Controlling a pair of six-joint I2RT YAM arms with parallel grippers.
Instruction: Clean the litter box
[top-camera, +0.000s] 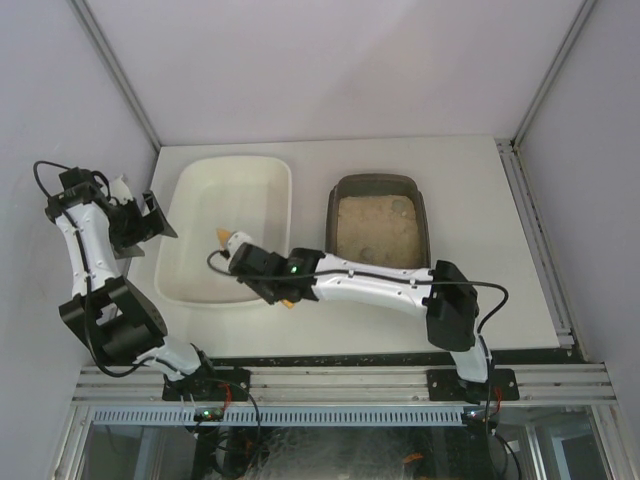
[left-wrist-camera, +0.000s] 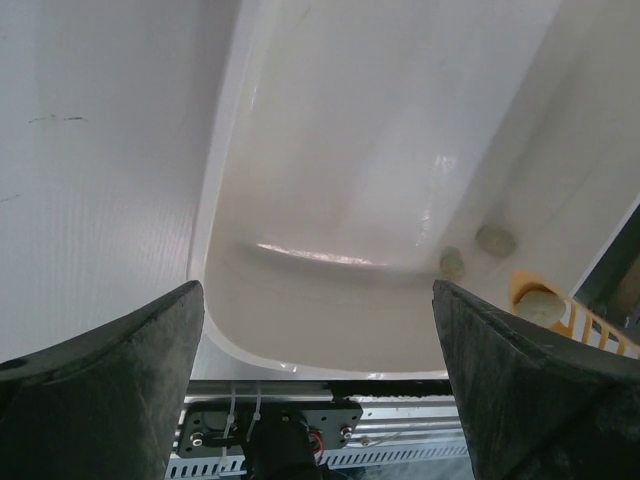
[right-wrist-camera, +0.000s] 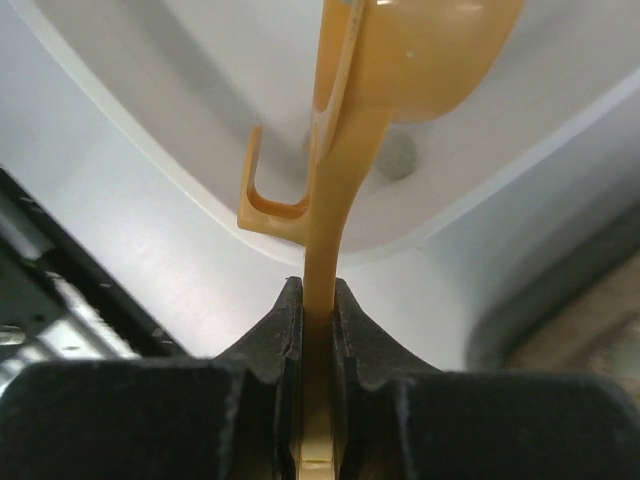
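The litter box (top-camera: 380, 181), a dark tray of pale sand, sits right of centre; its blurred corner (right-wrist-camera: 590, 320) shows in the right wrist view. My right gripper (top-camera: 244, 258) (right-wrist-camera: 318, 300) reaches left over the near part of the white tub (top-camera: 230, 200) and is shut on the handle of an orange scoop (top-camera: 222, 237) (right-wrist-camera: 350, 120). The scoop's head (left-wrist-camera: 560, 312) carries a pale clump (left-wrist-camera: 540, 303). Two clumps (left-wrist-camera: 495, 240) lie on the tub floor. My left gripper (top-camera: 140, 222) (left-wrist-camera: 318, 380) hangs open and empty just outside the tub's left rim.
The white tub (left-wrist-camera: 350, 150) takes up the left half of the table, and the litter box stands close to its right side. Grey walls close in the back and both sides. The metal base rail (top-camera: 340, 380) runs along the near edge.
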